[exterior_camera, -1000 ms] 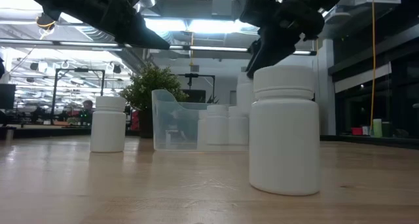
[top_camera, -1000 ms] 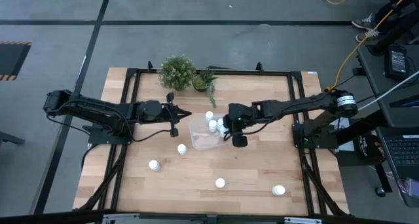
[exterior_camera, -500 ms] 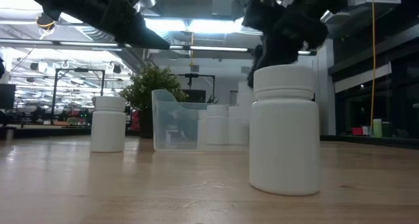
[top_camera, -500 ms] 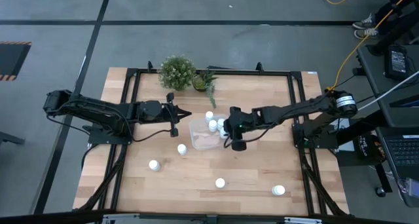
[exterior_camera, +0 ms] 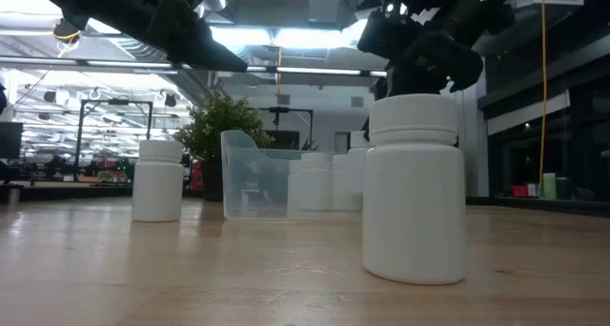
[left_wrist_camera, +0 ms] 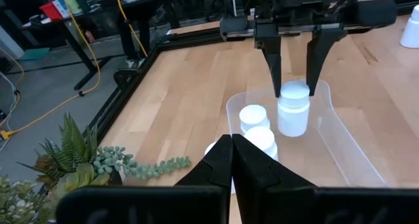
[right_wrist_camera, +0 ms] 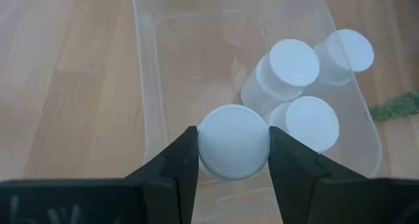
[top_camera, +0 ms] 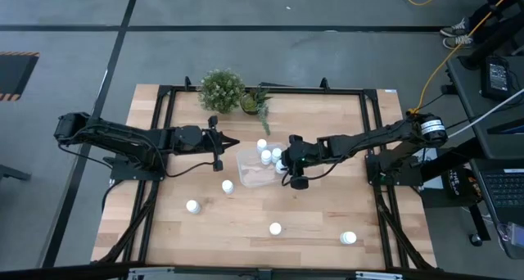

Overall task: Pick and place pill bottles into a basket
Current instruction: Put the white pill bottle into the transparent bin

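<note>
The clear tray (top_camera: 250, 175) lies mid-table. Two white bottles (right_wrist_camera: 294, 63) (right_wrist_camera: 313, 122) stand in it, and one (top_camera: 262, 145) stands outside its far end. My right gripper (top_camera: 282, 164) is over the tray's right part, shut on another white bottle (left_wrist_camera: 292, 112) that stands upright inside the tray walls. My left gripper (top_camera: 236, 142) is shut and empty, in the air just left of the tray's far end. Several more bottles stand on the near half of the table (top_camera: 228, 186) (top_camera: 192, 206) (top_camera: 275, 228) (top_camera: 349, 238). My right gripper pinches the bottle's round cap (right_wrist_camera: 234, 142) between its two fingers (left_wrist_camera: 277, 73), one on each side. The fingers come from above, pointing down. The bottle is upright, low inside the tray; whether its base rests on the tray floor I cannot tell.
A green potted plant (top_camera: 221, 89) and a trailing sprig (top_camera: 260, 108) stand at the far edge. A black frame (top_camera: 164, 133) runs around the table. In the low view a bottle (exterior_camera: 415, 188) stands close to the camera, and another (exterior_camera: 157, 178) stands left of the tray.
My right gripper has gone down with the bottle, which was above the other bottles' tops and is now level with them inside the tray. It stays upright. The gripper has also shifted slightly toward the near edge.
</note>
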`<state>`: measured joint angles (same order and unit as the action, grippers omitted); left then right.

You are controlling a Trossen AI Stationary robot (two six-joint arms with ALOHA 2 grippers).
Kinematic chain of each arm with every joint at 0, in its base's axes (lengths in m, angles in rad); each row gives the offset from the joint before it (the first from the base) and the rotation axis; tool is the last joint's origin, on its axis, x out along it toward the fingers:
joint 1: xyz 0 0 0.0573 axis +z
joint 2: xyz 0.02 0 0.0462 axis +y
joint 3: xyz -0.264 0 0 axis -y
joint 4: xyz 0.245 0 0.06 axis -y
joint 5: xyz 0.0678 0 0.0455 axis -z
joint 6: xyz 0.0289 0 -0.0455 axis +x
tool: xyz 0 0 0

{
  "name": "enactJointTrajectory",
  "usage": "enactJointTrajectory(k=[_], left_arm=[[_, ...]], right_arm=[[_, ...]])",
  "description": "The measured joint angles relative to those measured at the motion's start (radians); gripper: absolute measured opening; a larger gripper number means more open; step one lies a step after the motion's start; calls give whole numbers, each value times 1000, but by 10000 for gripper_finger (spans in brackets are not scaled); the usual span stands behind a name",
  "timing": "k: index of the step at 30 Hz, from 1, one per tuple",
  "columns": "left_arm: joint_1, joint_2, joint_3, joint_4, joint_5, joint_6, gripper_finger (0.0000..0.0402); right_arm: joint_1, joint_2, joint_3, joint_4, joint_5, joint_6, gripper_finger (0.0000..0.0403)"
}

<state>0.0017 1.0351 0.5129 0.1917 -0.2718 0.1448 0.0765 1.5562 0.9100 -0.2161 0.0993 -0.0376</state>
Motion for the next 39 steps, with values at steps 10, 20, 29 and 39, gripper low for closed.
enactJointTrajectory(k=[10,20,29,39], left_arm=[[0,0,0,0,0,0,5],[0,0,0,-2,0,0,7],[0,0,0,0,-4,0,3],[0,0,0,-1,-4,0,8]], right_arm=[[0,15,0,3,16,1,144],[0,56,0,21,16,3,144],[0,52,0,18,51,-4,144],[0,52,0,11,51,6,175]])
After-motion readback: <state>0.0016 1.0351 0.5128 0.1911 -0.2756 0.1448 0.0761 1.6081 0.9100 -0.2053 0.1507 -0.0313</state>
